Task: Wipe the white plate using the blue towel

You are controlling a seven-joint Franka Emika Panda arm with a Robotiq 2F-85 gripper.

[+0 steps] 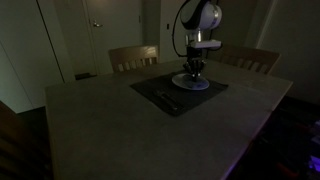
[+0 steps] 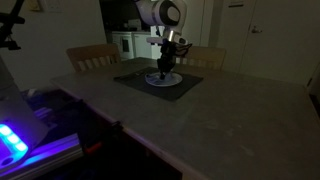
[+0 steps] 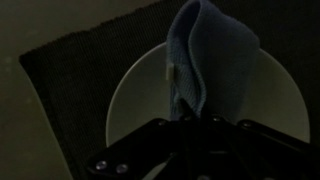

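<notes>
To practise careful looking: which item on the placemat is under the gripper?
The white plate, round and pale, beneath the blue towel the gripper holds; the dark cutlery lies apart beside it.

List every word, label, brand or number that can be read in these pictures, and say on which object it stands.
No text can be read in any view.
Small pale tag on the blue towel: too blurred and dark to read.
White plate and dark placemat: no lettering visible.

A broad pale table [image 1: 110,130] carries a dark rectangular placemat [image 1: 190,100], lying flat toward its far edge.
</notes>
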